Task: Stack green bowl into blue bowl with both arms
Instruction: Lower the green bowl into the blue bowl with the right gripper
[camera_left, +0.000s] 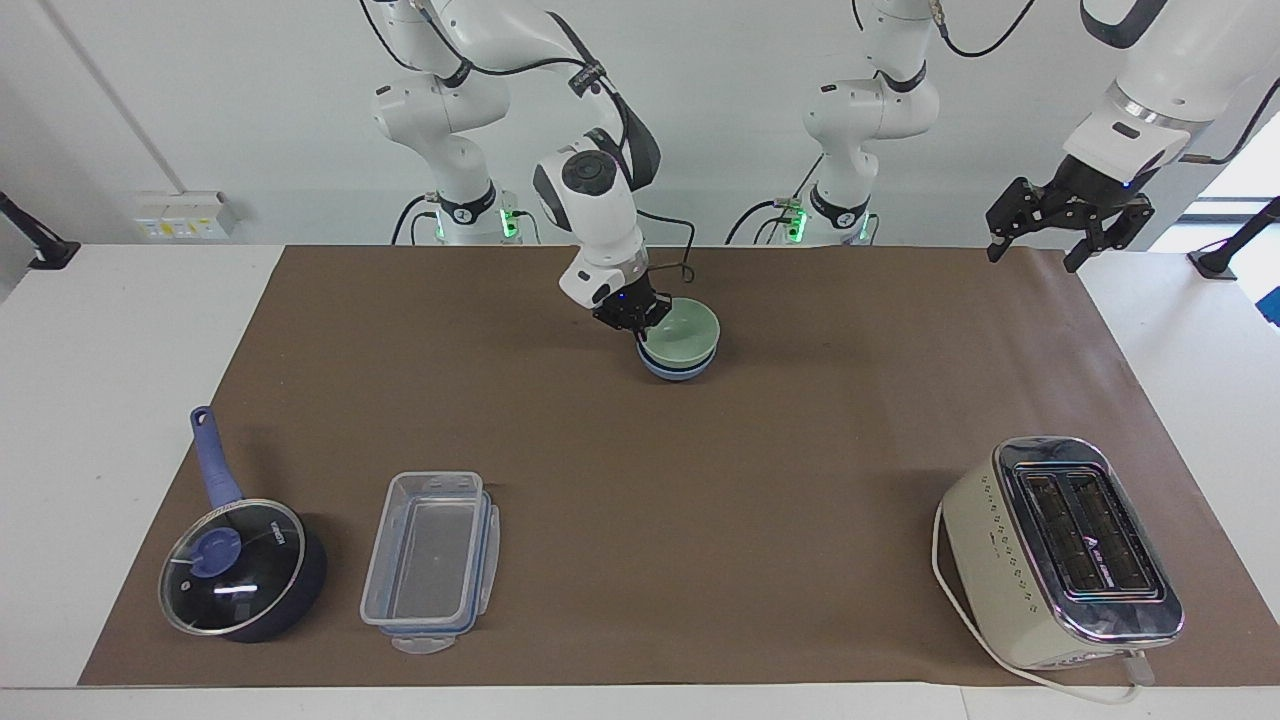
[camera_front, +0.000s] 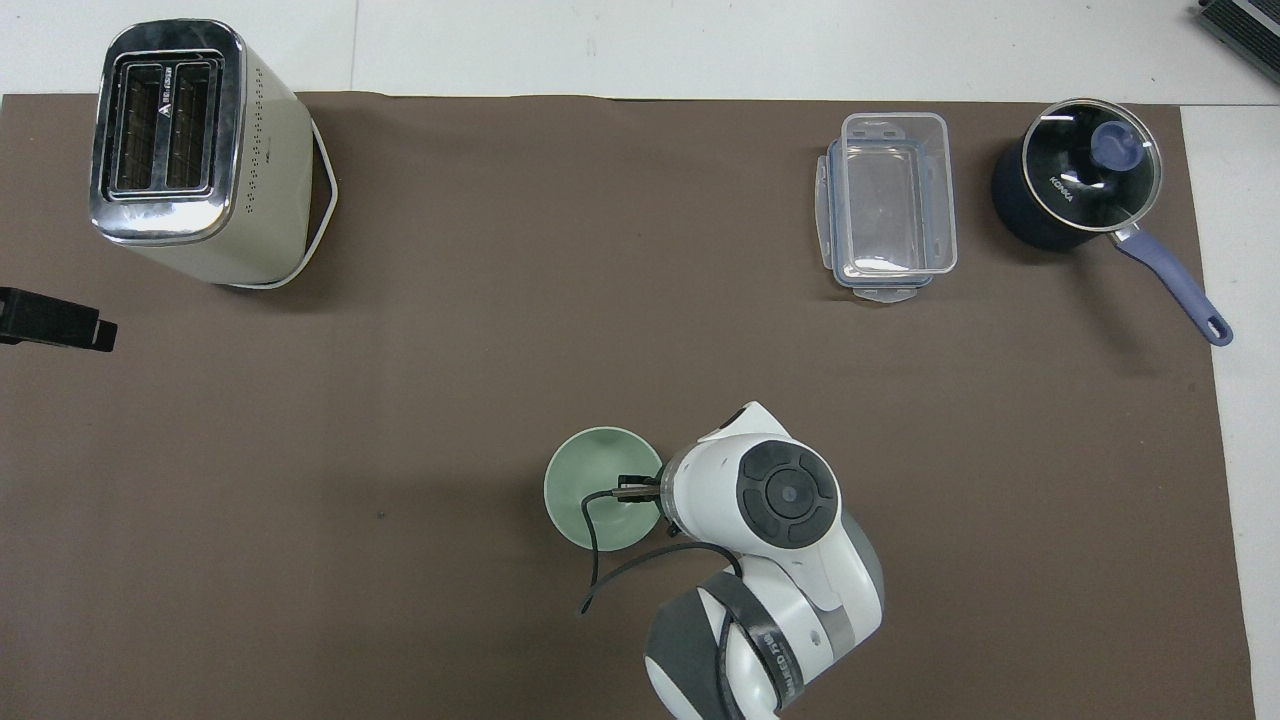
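Right gripper: down at the rim of the green bowl, on the side toward the right arm's end of the table, fingers pinched tight on that rim. In the overhead view the arm's white wrist hides the fingers.
Green bowl: sitting in the blue bowl, rim a touch tilted, mouth facing up; its pale inside shows plainly from overhead.
Blue bowl: on the brown mat, mid-table and close to the robots' edge; only its lower wall peeks out beneath the green one. From overhead it is covered.
Left gripper: waiting in the air over the mat's corner at the left arm's end, fingers spread wide, holding nothing. Overhead, only a black tip shows at the edge of the view.
Mat: brown sheet covering most of the white table.
Toaster: cream and chrome, at the left arm's end, well away from the robots, its cord looped beside it.
Clear box: lidded plastic container, far from the robots, toward the right arm's end.
Saucepan: dark blue with a glass lid, just beside the clear box, closer to the table's end.
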